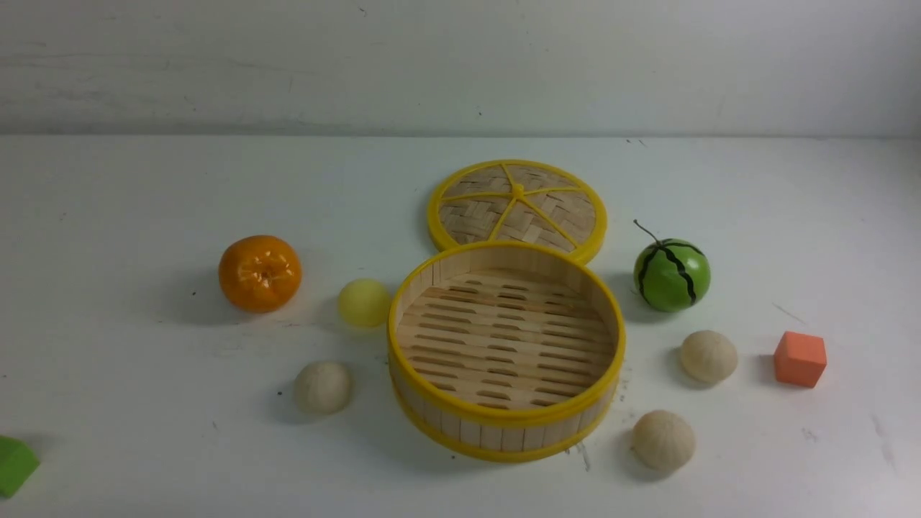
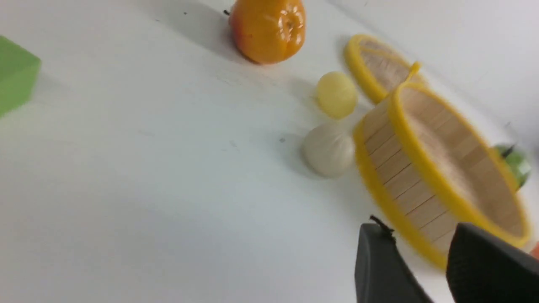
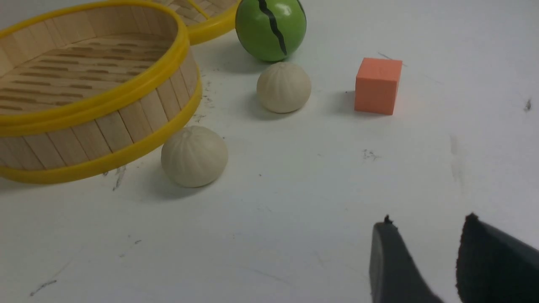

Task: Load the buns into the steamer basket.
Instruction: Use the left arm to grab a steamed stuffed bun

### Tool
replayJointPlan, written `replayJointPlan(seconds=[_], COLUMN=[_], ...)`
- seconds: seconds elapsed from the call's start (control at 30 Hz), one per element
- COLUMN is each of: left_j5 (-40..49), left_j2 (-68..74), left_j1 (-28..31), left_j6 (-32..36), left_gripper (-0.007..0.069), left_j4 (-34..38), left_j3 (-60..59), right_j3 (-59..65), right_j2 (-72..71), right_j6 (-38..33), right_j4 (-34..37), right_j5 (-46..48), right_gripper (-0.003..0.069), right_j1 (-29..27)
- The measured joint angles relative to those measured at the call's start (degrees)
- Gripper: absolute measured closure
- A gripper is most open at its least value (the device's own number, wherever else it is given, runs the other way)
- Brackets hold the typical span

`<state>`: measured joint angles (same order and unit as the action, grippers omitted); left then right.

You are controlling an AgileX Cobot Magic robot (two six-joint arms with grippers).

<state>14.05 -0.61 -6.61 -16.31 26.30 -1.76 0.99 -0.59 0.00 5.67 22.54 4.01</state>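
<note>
With the steamer basket [image 1: 504,421] as clock centre in the front view and 12 o'clock away from the robot, none of the four buns is in it yet. The left gripper [image 2: 421,252], seen only from its wrist, hangs well short of the basket, fingers apart and empty. A green block [image 1: 14,464] lies far out at 8 o'clock and an orange [image 1: 260,273] at 10. The left cream bun [image 1: 323,387] sits at 8 o'clock, apart from the wall. The yellow bun [image 1: 364,303] sits at 9, just beside the wall; contact cannot be told. The lid [image 1: 516,205] lies flat at 12. The front cream bun [image 1: 663,440] rests at 4 o'clock, the watermelon ball [image 1: 671,275] at 2, the right cream bun [image 1: 709,356] at 3, and an orange cube [image 1: 799,358] lies beyond that. The right gripper [image 3: 427,235] is likewise spread and empty over bare table [image 1: 108,216]. The buns look light, smooth and apt to roll, so a pinch from above across the widest girth seems safest. For the yellow one, fingers at its own 12 and 6 o'clock would avoid the wall. Open table flanks both sides. Each carry must clear the raised yellow rim.
</note>
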Motion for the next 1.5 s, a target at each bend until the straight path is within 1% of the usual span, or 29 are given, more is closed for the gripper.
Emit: replayJointPlan(seconds=[0.03,0.07,0.13,0.23,0.3,0.33,0.4,0.43,0.47,0.5,0.57,0.6,0.63,0.67,0.7,0.73,0.83,0.87,0.9,1.03,1.1,1.13,1.17,1.2,1.27,1.3,1.33,1.4,1.5], left_j5=[-3.01,-3.36,-7.91,-10.15,-6.95,-5.10,-3.68,-0.27,0.79,5.23,12.42,18.95,22.89,23.85,30.64,34.23,37.37,37.47,37.96,38.37,38.52,38.52,38.56,38.56,39.51,39.59,39.85,39.99,39.99], left_j2=[0.00,0.00,0.00,0.00,0.00,0.00,0.08,1.34,1.99,5.23,11.48,16.58,21.25,22.23,29.94,35.50,47.26,48.04,54.44,65.87,73.69,74.12,76.95,77.55,81.10,81.65,83.64,86.31,90.36], left_j1=[0.00,0.00,0.00,0.00,-0.07,-0.07,-0.07,-0.07,-0.07,-0.07,-0.07,-0.07,-0.07,-0.07,-0.07,-0.07,-0.07,-0.07,-0.07,-0.07,-1.89,-2.16,-5.60,-6.07,-12.95,-13.39,-15.97,-17.78,-17.82], left_j6=[-1.95,-1.95,-2.73,-3.62,-2.98,-1.24,0.43,5.02,6.07,9.34,12.06,13.24,14.10,14.26,16.31,18.95,24.69,24.99,26.54,27.73,27.50,27.35,25.25,24.48,17.74,16.65,13.16,10.41,9.09], left_gripper=[0.0387,0.0387,0.0388,0.0408,0.0475,0.0512,0.0538,0.0593,0.0599,0.0633,0.0638,0.0638,0.0638,0.0638,0.0638,0.0638,0.0638,0.0638,0.0638,0.0638,0.0638,0.0638,0.0638,0.0638,0.0638,0.0638,0.0638,0.0638,0.0638], left_j4=[4.69,5.12,9.00,11.86,13.06,12.87,12.61,12.08,12.07,11.81,11.49,11.21,10.95,10.88,9.99,9.24,7.65,7.57,7.13,6.71,4.36,4.03,0.03,-0.51,-9.16,-9.78,-13.91,-17.97,-21.34], left_j3=[0.00,0.00,0.00,0.61,5.02,8.01,10.16,15.13,15.70,19.61,25.02,28.22,30.37,31.42,35.60,37.98,44.07,44.07,47.23,53.19,57.37,57.37,59.72,59.99,63.61,63.86,65.59,67.89,70.70], right_j3=[0.00,0.00,0.00,0.00,0.00,0.00,0.00,0.00,0.00,0.00,0.00,0.00,0.00,0.00,0.00,0.00,0.00,0.00,0.00,0.00,0.00,0.00,0.00,0.00,0.00,0.00,0.00,0.00,0.00], right_j2=[0.00,0.00,0.00,0.00,0.00,0.00,0.00,0.00,0.00,0.00,0.00,0.00,0.00,0.00,0.00,0.00,0.00,0.00,0.00,0.00,0.00,0.00,0.00,0.00,0.00,0.00,0.00,0.00,0.00], right_j6=[0.00,0.00,0.00,0.00,0.00,0.00,0.00,0.00,0.00,0.00,0.00,0.00,0.00,0.00,0.00,0.00,0.00,0.00,0.00,0.00,0.00,0.00,0.00,0.00,0.00,0.00,0.00,0.00,0.00], right_j4=[0.00,0.00,0.00,0.00,0.00,0.00,0.00,0.00,0.00,0.00,0.00,0.00,0.00,0.00,0.00,0.00,0.00,0.00,0.00,0.00,0.00,0.00,0.00,0.00,0.00,0.00,0.00,0.00,0.00], right_j5=[0.00,0.00,0.00,0.00,0.00,0.00,0.00,0.00,0.00,0.00,0.00,0.00,0.00,0.00,0.00,0.00,0.00,0.00,0.00,0.00,0.00,0.00,0.00,0.00,0.00,0.00,0.00,0.00,0.00], right_gripper=[0.0419,0.0419,0.0419,0.0419,0.0419,0.0419,0.0419,0.0419,0.0419,0.0419,0.0419,0.0419,0.0419,0.0419,0.0419,0.0419,0.0419,0.0419,0.0419,0.0419,0.0419,0.0419,0.0419,0.0419,0.0419,0.0419,0.0419,0.0419,0.0419], right_j1=[0.00,0.00,0.00,0.00,0.00,0.00,0.00,0.00,0.00,0.00,0.00,0.00,0.00,0.00,0.00,0.00,0.00,0.00,0.00,0.00,0.00,0.00,0.00,0.00,0.00,0.00,0.00,0.00,0.00])
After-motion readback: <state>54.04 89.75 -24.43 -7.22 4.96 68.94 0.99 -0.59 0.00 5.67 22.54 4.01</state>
